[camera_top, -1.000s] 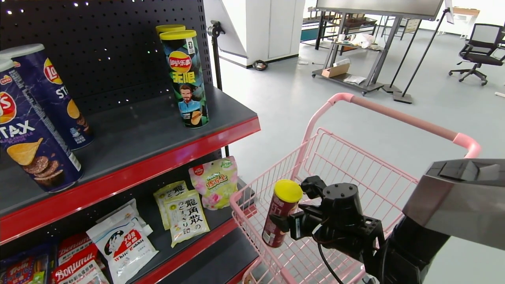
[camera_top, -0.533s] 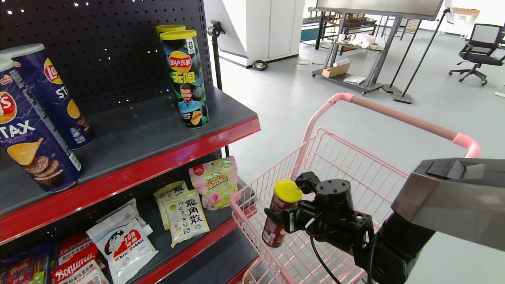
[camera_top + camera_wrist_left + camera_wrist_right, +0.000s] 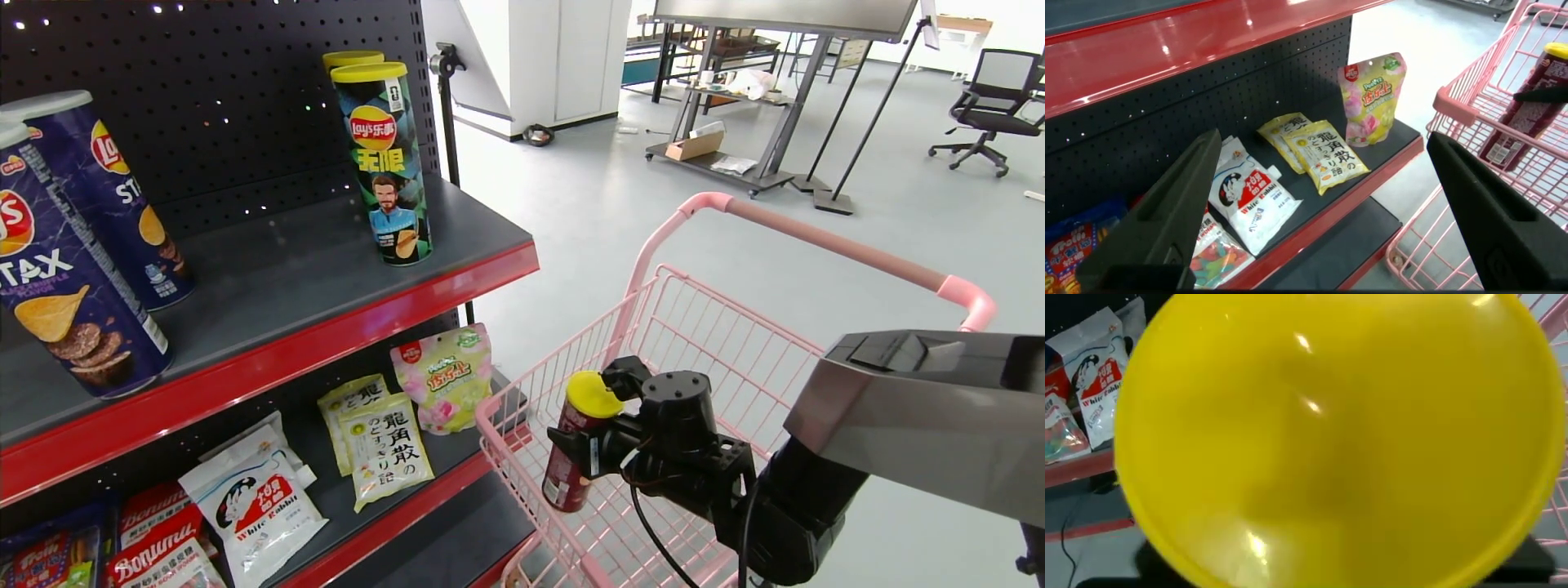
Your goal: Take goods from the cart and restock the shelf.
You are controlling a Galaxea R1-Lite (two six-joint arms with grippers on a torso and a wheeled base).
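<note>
The red can (image 3: pixel 563 482) is sitting in the grasp of the right gripper (image 3: pixel 594 425), whose dark fingers (image 3: pixel 573 451) are pinching the can body from two opposite sides just below the yellow lid (image 3: pixel 594 394). The can is leaning slightly, with the lid pointing up and toward the wrist camera, where the lid (image 3: pixel 1331 433) is showing face-on. The lower part of the can is hanging inside the pink cart (image 3: pixel 816 233), at the basket corner nearest the shelf, while the lid is rising above the wire rim; the left wrist view is showing the can (image 3: pixel 1527 90) behind the wires of the cart (image 3: pixel 1470 106). The left gripper (image 3: pixel 1324 139) is hanging in front of the lower shelf board (image 3: pixel 1315 237) with its two fingers spread wide apart and nothing between them. On that board (image 3: pixel 392 523) a pink and green pouch (image 3: pixel 445 376) is standing upright nearest the cart, two yellow sachets (image 3: pixel 380 445) are lying beside it, then a white bag (image 3: pixel 257 506), then red packs (image 3: pixel 159 539). On the upper shelf board (image 3: pixel 326 327) two green cans (image 3: pixel 384 163) are standing one behind the other near the end by the cart, and two dark blue cans (image 3: pixel 65 269) are standing well apart from them at the other end
</note>
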